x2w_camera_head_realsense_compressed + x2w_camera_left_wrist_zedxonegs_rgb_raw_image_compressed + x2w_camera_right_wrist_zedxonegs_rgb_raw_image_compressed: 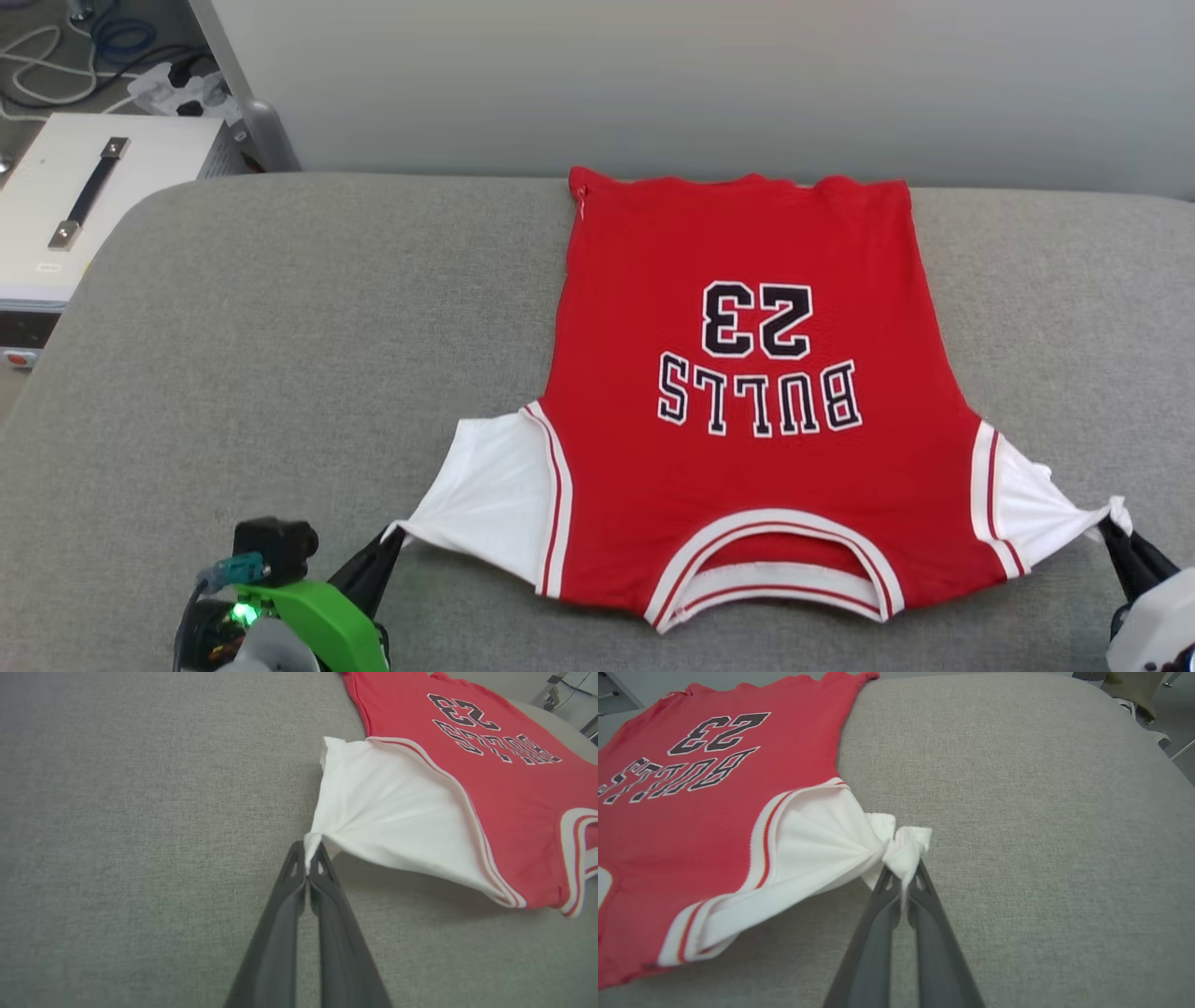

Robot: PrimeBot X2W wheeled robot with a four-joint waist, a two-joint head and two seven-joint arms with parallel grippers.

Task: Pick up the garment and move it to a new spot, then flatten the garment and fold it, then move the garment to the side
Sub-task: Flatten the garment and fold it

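Observation:
The garment, a red jersey with white sleeves and black-and-white "BULLS 23" lettering, lies spread front-up on the grey cushion, collar nearest me and hem at the far edge. My left gripper is shut on the tip of one white sleeve, pulling it taut; the pinch shows at the left gripper in the left wrist view. My right gripper is shut on the tip of the other white sleeve, the cloth bunched at the right gripper. Both sleeve ends are lifted slightly off the cushion.
The grey cushion has broad bare room left of the garment and a narrower strip right of it. A white box with a black handle stands off the far left corner, with cables and a power strip on the floor behind.

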